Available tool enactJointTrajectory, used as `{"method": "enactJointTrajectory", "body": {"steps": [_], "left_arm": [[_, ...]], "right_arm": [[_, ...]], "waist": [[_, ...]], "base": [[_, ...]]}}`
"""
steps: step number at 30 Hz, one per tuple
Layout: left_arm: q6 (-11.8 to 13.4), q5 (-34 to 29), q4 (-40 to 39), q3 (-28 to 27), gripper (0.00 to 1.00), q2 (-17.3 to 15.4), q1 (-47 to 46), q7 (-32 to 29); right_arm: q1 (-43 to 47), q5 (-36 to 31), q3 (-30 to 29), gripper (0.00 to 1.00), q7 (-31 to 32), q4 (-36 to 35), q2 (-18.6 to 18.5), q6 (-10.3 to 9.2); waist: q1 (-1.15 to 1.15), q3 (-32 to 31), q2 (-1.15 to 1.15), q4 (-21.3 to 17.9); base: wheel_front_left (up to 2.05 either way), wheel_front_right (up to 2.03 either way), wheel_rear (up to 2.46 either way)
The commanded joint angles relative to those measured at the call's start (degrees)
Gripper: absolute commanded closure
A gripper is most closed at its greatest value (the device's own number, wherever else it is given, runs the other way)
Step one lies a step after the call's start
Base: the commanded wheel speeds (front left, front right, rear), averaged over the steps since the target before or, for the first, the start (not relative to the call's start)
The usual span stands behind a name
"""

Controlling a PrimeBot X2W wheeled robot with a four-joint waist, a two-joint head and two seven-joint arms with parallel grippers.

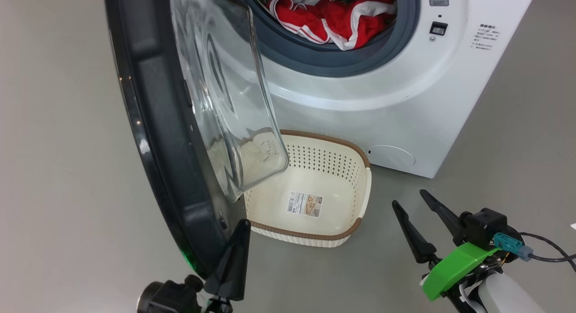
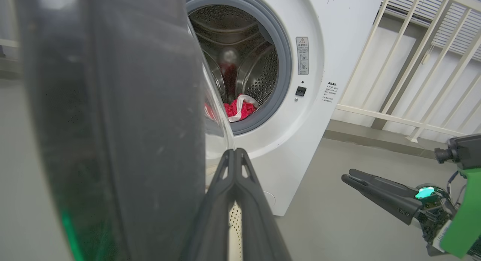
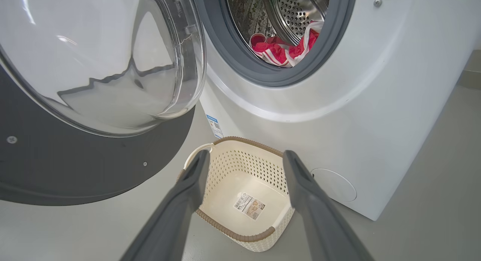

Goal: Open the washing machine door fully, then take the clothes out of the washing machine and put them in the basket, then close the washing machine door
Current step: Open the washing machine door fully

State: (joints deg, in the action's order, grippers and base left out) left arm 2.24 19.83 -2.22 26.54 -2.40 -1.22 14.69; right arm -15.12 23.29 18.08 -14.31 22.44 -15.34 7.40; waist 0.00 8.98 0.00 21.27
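From the head camera, the washing machine door (image 1: 153,137) stood open, swung out to the left of the white washing machine (image 1: 405,110). The red and white clothes (image 1: 333,15) lay inside the drum mouth. The cream basket (image 1: 362,187) sat empty on the grey floor (image 1: 54,169), just in front of the machine and partly under the door's glass bulge. The left gripper (image 1: 234,254) had its fingers pressed together, holding nothing, just beside the door's lower edge; whether it touched could not be told. The right gripper (image 1: 409,198) hung to the right of the basket with its fingers apart. From the left wrist, the closed fingers pointed past the door's black rim toward the clothes in the drum. From the right wrist, the spread fingers framed the basket, with a paper label on its bottom.
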Motion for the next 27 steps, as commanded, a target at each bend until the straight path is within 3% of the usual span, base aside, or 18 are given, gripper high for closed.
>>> {"method": "enactJointTrajectory", "body": {"steps": [1, 27], "left_arm": [[1.0, 0.2, -0.8, -2.7, 1.00, -0.5, -0.7, 0.3], [4.8, -2.1, 0.7, -14.6, 1.00, -0.9, 1.0, 0.3]], "right_arm": [[-1.0, -0.1, 1.0, 0.00, -0.7, -1.2, -0.2, 0.09], [-1.0, -0.2, 1.3, 0.00, -0.7, -0.7, -0.4, 0.09]], "waist": [[0.00, 0.1, 0.00, 0.2], [0.00, 0.7, 0.00, 4.5]], "base": [[0.00, 0.00, 0.00], [0.00, 0.00, 0.00]]}}
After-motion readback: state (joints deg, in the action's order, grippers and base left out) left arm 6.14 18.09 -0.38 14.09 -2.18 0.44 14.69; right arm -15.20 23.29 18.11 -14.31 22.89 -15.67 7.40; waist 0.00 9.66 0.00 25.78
